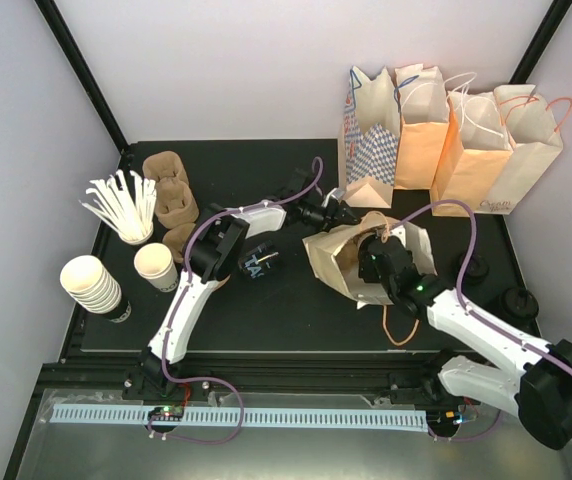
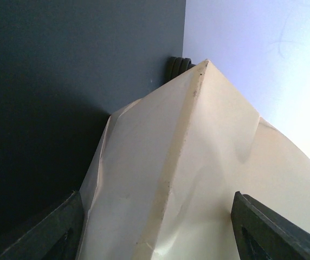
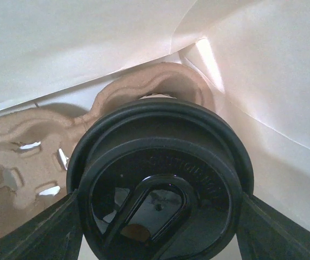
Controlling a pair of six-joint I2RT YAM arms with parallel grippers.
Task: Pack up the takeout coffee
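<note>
Hiding inside bag (image 1: 324, 258): coffee (image 3: 160, 173) (cup body unseen)

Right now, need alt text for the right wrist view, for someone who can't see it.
A round black lid fills the lower centre, spanning the gap between the two dark fingers of the right end effector. Behind it lies a brown moulded pulp cup carrier, all enclosed by the pale creased walls of a paper bag.
</note>
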